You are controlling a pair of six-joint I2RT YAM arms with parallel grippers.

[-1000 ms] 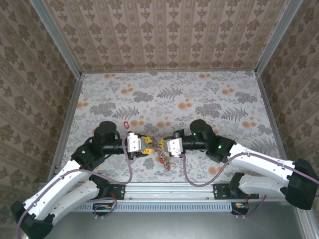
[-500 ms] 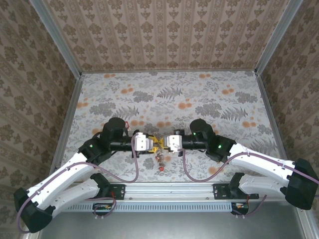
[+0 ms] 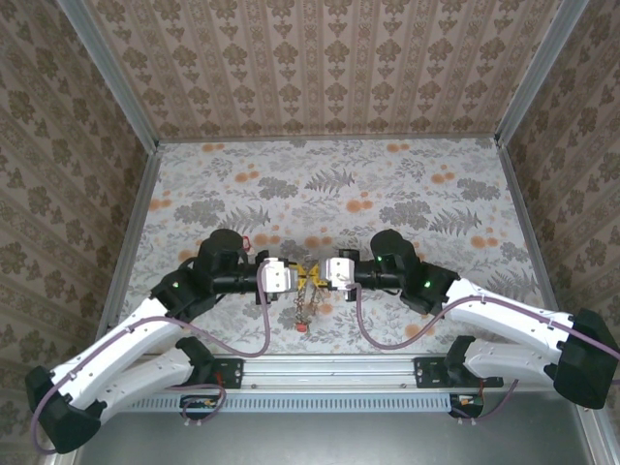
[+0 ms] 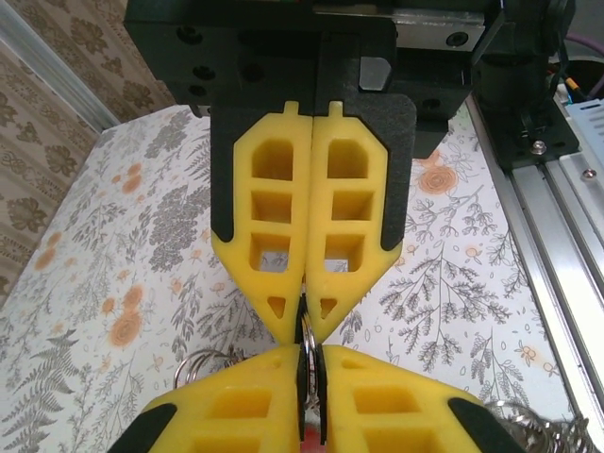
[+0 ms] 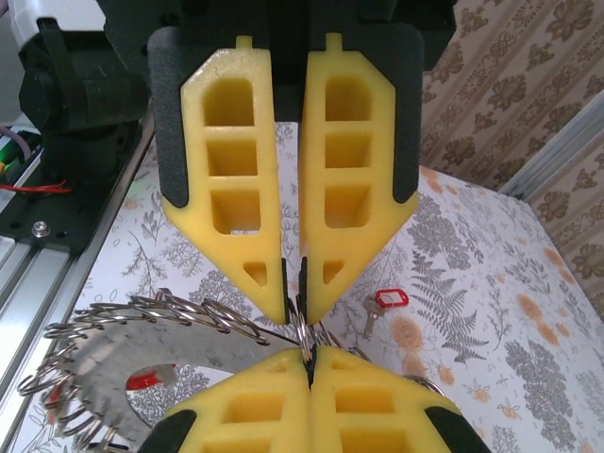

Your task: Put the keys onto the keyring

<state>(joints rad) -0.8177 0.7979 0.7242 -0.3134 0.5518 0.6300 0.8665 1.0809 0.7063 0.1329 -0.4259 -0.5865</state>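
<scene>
The keyring (image 5: pixel 104 363), a flat grey metal piece fringed with small wire loops, is held up off the table (image 3: pixel 407 194) at the lower middle of the top view, where the two grippers are brought tip to tip. The bundle is seen dangling just below that meeting point, with a red key (image 3: pixel 302 326) at its lowest end. The right gripper (image 4: pixel 306 326) is fully closed, its yellow fingers (image 4: pixel 354 189) pressed together on a thin wire loop (image 5: pixel 299 330) at the very tips, so the ring is steadied clear of the surface. The left gripper (image 5: pixel 294 316) is set nose to nose against it and is closed to a sliver at the tips on what appears to be the same loop, though the wire is too fine for that to be certain. Such a two-sided pinch is judged to be meant for prising the loop open or turning it, so that a key can be fed on. One loose red-headed key (image 5: pixel 386 300) is seen lying on the table at the middle right of the right wrist view, well apart from the ring, so the task is judged unfinished.
</scene>
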